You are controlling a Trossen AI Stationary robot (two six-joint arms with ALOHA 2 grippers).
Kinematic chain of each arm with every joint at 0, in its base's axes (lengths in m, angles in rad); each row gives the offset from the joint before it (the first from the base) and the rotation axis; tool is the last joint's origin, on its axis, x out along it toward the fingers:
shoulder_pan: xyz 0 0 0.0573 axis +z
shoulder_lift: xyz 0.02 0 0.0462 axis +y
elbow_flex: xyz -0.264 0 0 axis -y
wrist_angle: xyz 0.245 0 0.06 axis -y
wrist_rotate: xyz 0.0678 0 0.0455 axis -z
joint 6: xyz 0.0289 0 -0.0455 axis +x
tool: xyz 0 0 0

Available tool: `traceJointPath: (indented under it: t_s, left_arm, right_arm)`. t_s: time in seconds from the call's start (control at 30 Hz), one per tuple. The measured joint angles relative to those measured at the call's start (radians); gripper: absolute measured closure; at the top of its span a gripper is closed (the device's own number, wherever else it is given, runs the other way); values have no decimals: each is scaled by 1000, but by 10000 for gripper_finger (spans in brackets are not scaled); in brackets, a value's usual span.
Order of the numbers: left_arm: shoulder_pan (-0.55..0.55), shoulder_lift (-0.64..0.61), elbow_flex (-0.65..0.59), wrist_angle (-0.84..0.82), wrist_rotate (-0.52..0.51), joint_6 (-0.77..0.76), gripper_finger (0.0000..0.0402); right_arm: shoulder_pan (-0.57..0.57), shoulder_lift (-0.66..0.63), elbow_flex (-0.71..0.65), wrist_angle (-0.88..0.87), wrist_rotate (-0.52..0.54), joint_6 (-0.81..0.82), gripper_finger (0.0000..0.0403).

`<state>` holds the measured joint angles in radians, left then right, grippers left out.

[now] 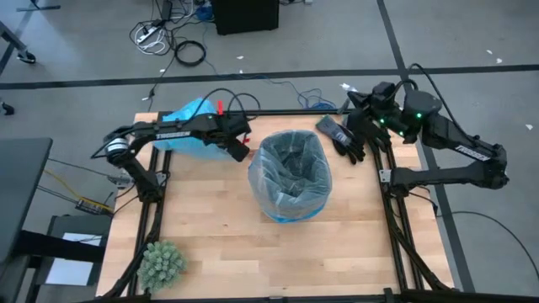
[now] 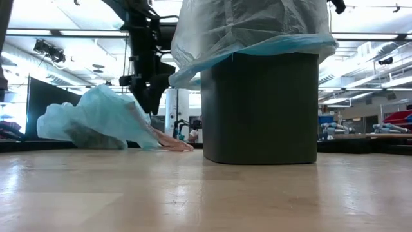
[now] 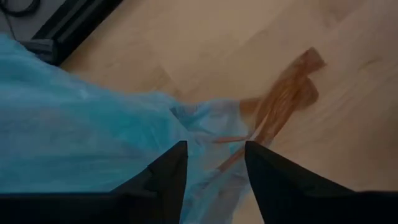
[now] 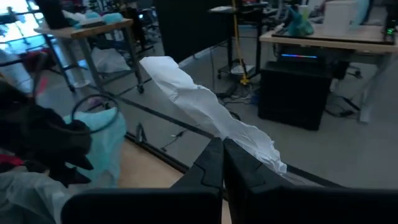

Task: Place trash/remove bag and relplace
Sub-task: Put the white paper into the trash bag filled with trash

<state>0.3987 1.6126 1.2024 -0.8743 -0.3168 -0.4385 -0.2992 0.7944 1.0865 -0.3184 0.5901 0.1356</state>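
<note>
The bright blue bag lies crumpled on the table at the far left, also in the low view. My left gripper hangs open over its edge nearest the bin, pointing steeply down. In the left wrist view its fingers stand on either side of a fold of the bag. The bag's brown drawstring end lies on the wood beside that fold. My right gripper is raised over the far right corner, shut on a white crumpled trash piece. My left gripper stands over the bag's edge; I cannot tell whether its fingers touch the plastic. My right gripper pinches one end of the white crumpled piece between its two shut fingers, which point about level. The piece sticks out beyond the fingertips, lifted clear of the table.
A dark bin lined with a paler grey-blue plastic bag stands mid-table between the arms. A green spiky plant ball sits at the near left corner. Black frame rails run along the table's sides.
</note>
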Motion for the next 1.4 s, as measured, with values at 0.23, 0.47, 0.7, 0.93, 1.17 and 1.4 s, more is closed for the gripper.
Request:
traceJointPath:
  t_s: [0.23, 0.47, 0.7, 0.93, 1.17, 1.4]
  left_arm:
    - [-1, 78, 98, -69, 22, 114, 205]
    - [-1, 89, 121, -129, 72, 203, 187]
    - [-1, 89, 133, -229, -56, 255, 185]
    - [-5, 112, 133, -249, -145, 325, 185]
    - [-14, 179, 132, -285, -137, 347, 185]
    - [-26, 195, 159, -378, 3, 291, 186]
  right_arm:
    - [-67, 35, 1, -12, -113, -8, 403]
    - [-123, 46, 1, -20, -198, -5, 403]
    - [-186, 50, 1, -14, -253, -6, 403]
    - [-253, 71, 1, -10, -353, 21, 403]
    - [-280, 79, 1, -3, -397, 55, 403]
    - [-280, 78, 1, -4, -396, 58, 403]
